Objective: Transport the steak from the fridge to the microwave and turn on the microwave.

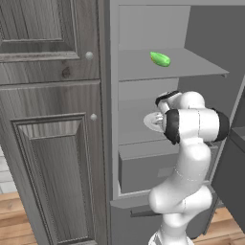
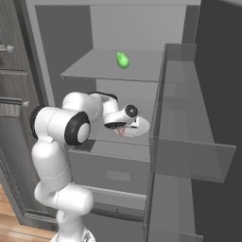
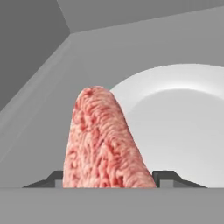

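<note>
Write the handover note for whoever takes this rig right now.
End effector: inside the open fridge, its fingers either side of the steak; closed grip not confirmed.
Steak: in the fridge at the middle shelf, over a white plate; whether it is lifted cannot be told.
A green vegetable lies on the shelf above.
Done: reached the steak.
Left: secure the grip, withdraw, carry the steak to the microwave, start it.
</note>
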